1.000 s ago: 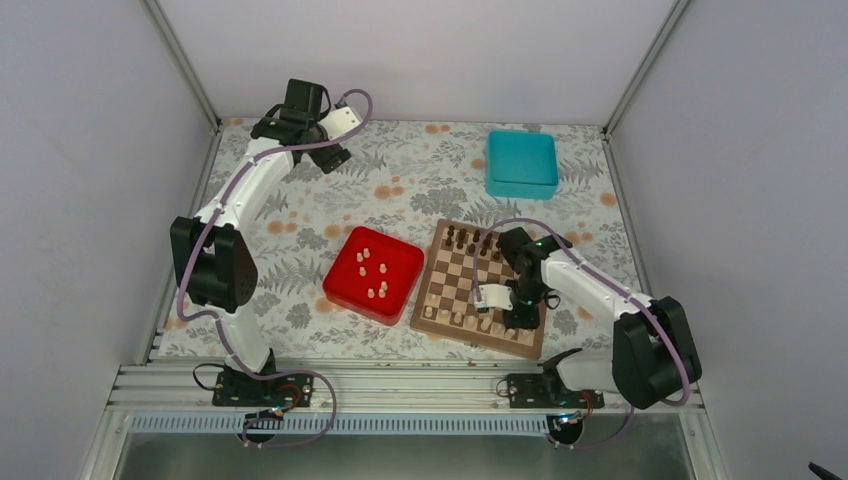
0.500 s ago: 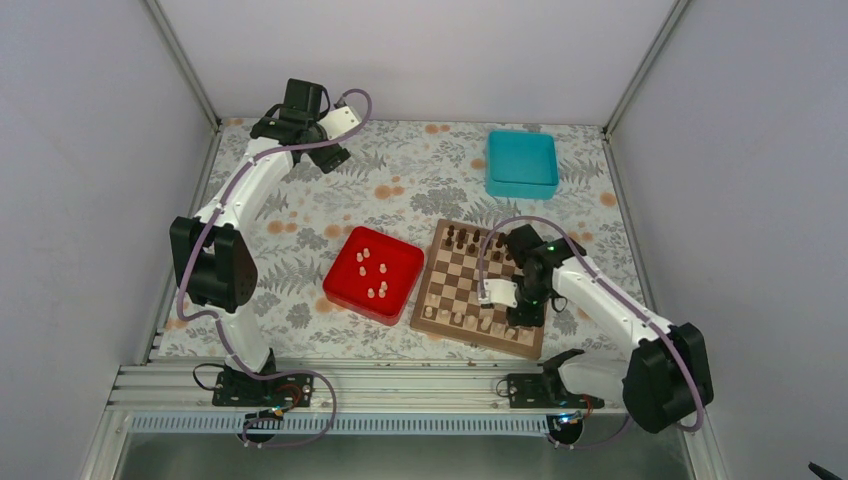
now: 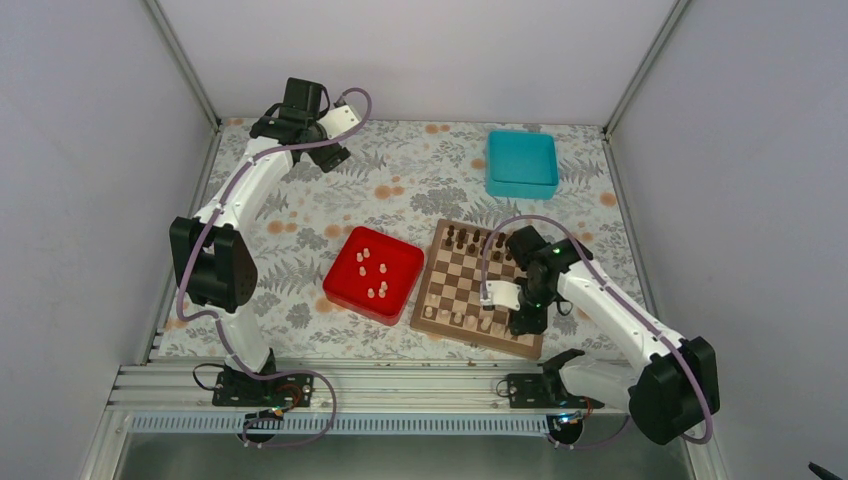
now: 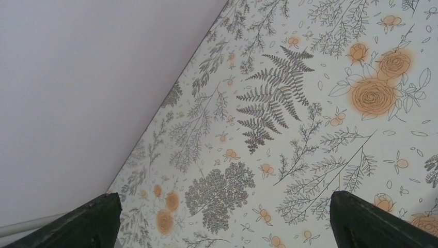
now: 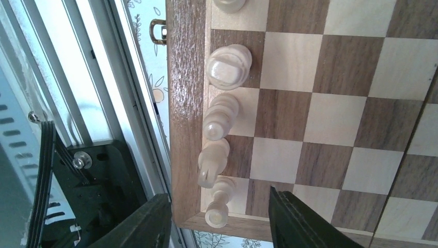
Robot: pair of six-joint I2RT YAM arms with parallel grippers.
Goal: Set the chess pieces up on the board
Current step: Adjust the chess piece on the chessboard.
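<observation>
Pale pieces [image 5: 221, 120] stand upright in a row along the near edge of the board [image 5: 186, 98], with more in the red tray [image 3: 345, 287] beside it, the right tool [image 5: 221, 206] part-open astride the corner piece, the left tool [image 4: 224, 201] wide over the floral worktop's [image 3: 420, 190] far-left corner, between grey walls [image 3: 400, 60].

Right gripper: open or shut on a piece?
Open. The right gripper has its fingers apart in the wrist view; the pale corner piece stands free between them on the board.
</observation>
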